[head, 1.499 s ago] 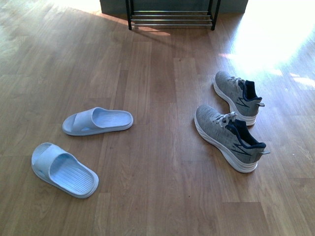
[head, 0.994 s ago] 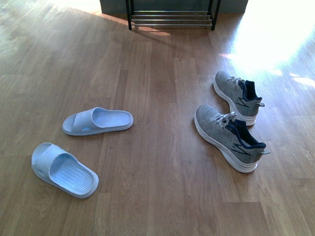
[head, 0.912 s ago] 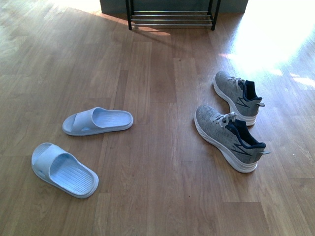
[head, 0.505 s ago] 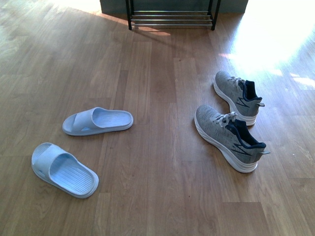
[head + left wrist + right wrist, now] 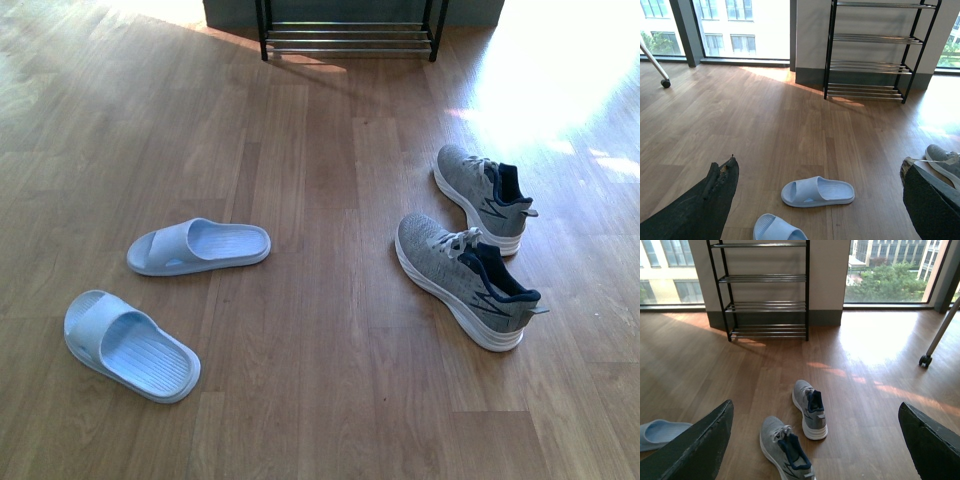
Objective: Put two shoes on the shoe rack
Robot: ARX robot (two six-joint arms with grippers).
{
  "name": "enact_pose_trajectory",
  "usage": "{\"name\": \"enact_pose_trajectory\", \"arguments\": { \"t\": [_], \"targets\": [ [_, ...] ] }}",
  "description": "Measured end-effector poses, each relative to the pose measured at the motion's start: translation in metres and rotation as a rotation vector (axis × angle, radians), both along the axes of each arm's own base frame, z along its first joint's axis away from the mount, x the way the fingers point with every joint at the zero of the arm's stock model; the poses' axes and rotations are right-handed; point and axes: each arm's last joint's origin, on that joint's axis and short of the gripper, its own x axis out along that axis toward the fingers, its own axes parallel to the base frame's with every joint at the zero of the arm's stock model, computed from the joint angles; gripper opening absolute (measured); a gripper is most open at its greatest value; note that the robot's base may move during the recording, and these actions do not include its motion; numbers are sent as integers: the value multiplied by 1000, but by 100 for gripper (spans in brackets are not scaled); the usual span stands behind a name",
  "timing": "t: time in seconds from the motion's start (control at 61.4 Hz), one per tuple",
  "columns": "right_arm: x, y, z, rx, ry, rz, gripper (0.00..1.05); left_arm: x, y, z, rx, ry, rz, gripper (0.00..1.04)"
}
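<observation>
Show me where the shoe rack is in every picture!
Front view: the shoe rack is cut off at the far end of the floor; only its lowest rods show.
Left wrist view: the shoe rack stands against the wall, several tiers showing, beyond the pale blue sandals.
Right wrist view: the shoe rack stands against the wall, beyond the grey sneakers.
Shared landmark: the grey sneakers, nearer than the rack in every view.

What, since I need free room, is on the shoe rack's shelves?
The shoe rack holds no shoes; its shelves show only bare rods. Space above the top shelf is cropped.
</observation>
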Motion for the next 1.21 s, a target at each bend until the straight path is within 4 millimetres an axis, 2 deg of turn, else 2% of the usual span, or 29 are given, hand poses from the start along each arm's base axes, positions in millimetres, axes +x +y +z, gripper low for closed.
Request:
{"name": "enact_pose_trajectory", "arguments": {
  "t": [1.206],
  "targets": [
    [0, 0, 0, 0, 1, -2, 96, 0, 0, 0, 0, 0, -1, 95]
  ]
}}
